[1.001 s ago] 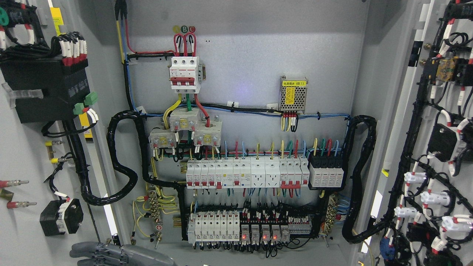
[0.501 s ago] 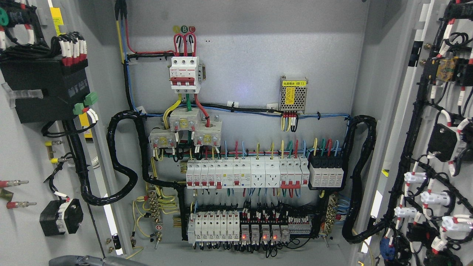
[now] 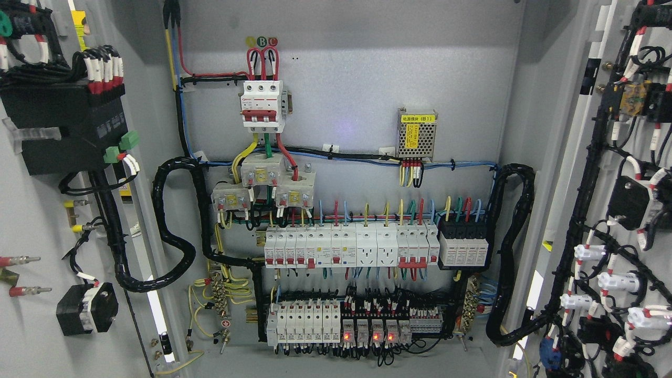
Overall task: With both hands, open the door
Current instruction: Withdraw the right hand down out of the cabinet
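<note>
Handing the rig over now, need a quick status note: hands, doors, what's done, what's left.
Hands: neither the left nor the right shows in the head view now; the right was at the bottom edge a second ago and has moved out of view.
Doors: left door and right door are both swung wide, inner wiring facing the camera.
Cabinet: back panel fully exposed; breaker rows visible, red indicator lights on the lower row.
Done: both doors look open.
Left: likely nothing for the opening itself; confirm where the hands are before any next move.
</note>
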